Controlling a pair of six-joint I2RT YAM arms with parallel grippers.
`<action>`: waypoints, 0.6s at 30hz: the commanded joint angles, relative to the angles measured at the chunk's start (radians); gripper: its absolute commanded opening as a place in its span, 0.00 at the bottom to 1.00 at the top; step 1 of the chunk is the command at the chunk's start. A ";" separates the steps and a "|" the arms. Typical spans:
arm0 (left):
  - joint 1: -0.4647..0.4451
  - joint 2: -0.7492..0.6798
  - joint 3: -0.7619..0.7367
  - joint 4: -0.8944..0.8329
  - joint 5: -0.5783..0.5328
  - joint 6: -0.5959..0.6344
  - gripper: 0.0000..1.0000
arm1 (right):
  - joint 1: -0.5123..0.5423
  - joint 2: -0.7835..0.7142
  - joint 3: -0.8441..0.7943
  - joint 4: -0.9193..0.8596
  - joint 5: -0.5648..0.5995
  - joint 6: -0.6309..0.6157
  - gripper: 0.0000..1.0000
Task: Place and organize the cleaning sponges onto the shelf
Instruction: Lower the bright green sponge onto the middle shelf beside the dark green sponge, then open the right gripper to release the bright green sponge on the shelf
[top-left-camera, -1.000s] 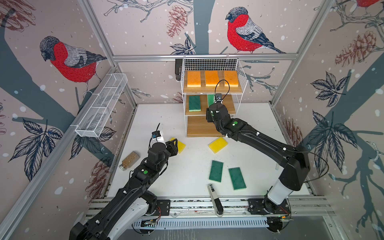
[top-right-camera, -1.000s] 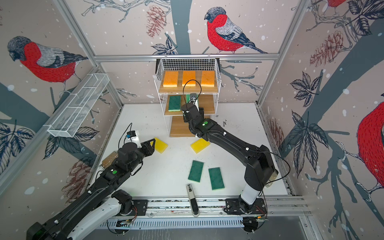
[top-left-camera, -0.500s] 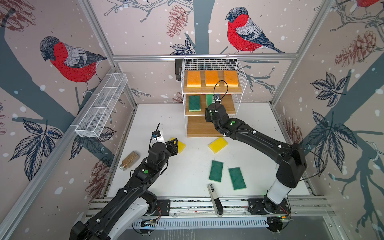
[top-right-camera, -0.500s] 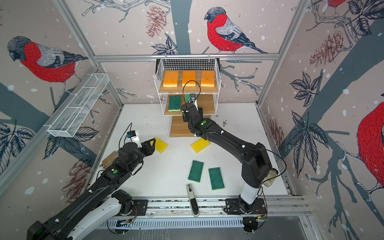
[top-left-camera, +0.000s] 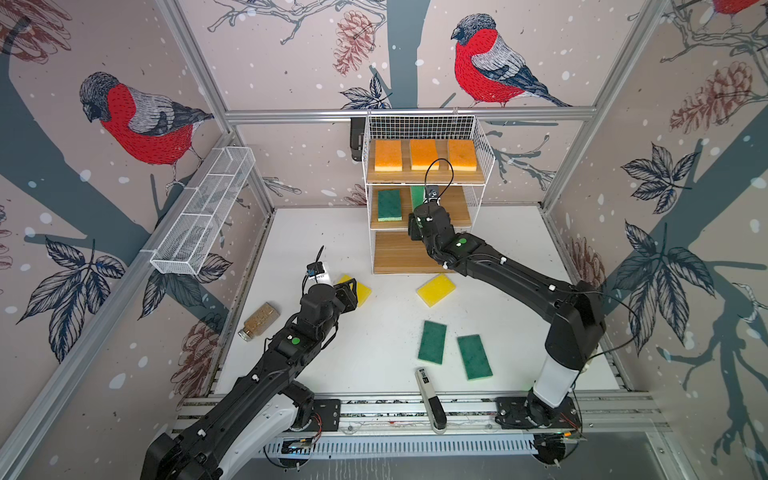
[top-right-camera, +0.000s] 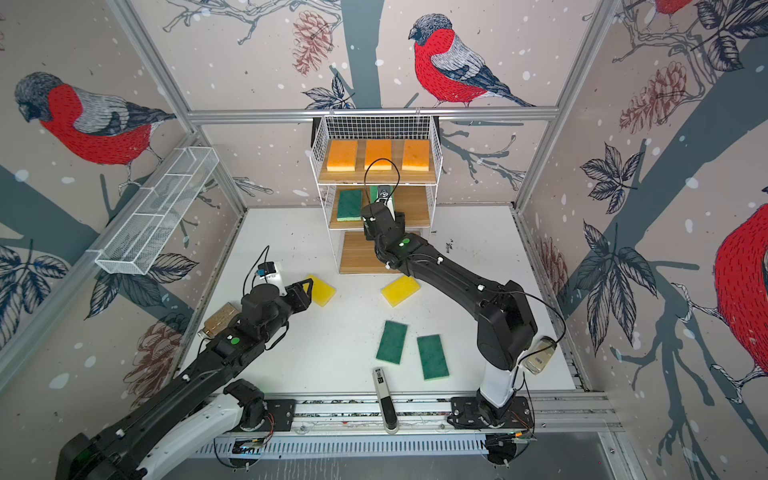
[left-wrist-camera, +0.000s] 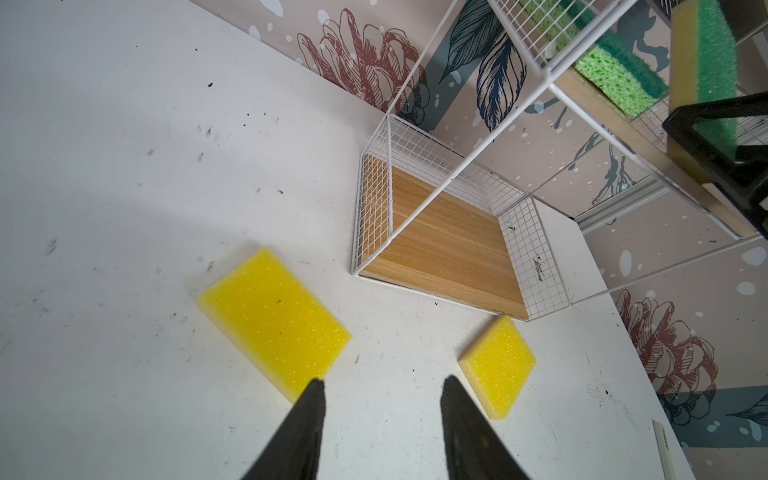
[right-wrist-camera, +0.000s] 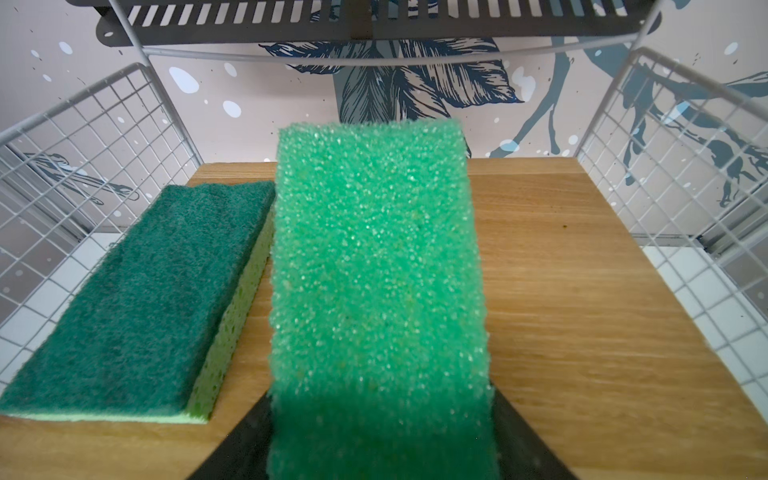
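Observation:
The shelf (top-left-camera: 424, 124) stands at the back, with three orange sponges (top-left-camera: 388, 155) (top-left-camera: 424, 153) (top-left-camera: 462, 154) in a row on its top board. One green sponge (top-left-camera: 389, 205) lies at the left of the middle board. My right gripper (right-wrist-camera: 380, 395) is shut on a second green sponge (right-wrist-camera: 376, 257), held over that board just right of the first. Two yellow sponges (top-left-camera: 436, 289) (left-wrist-camera: 274, 322) and two green sponges (top-left-camera: 432, 341) (top-left-camera: 474, 356) lie on the table. My left gripper (left-wrist-camera: 382, 384) hovers open beside the left yellow sponge, nothing between its fingers.
The shelf's bottom board (top-left-camera: 403, 253) is bare. A slim white-and-black device (top-left-camera: 430, 397) lies at the table's front edge. A small jar (top-left-camera: 259, 321) lies at the left edge. A long white mesh trough (top-left-camera: 203, 216) hangs on the left wall.
My right gripper has edged a little deeper into the middle shelf level and slightly left, carrying the green sponge. The left arm has not moved.

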 joint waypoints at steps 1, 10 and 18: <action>0.001 0.000 -0.001 0.045 0.003 -0.003 0.47 | -0.002 0.005 0.011 -0.004 0.000 0.008 0.71; 0.002 0.009 -0.002 0.054 0.005 -0.006 0.47 | -0.002 -0.004 0.009 -0.025 0.017 0.020 0.79; 0.001 0.004 -0.001 0.050 0.007 -0.011 0.47 | 0.004 -0.028 0.008 -0.026 0.016 0.020 0.83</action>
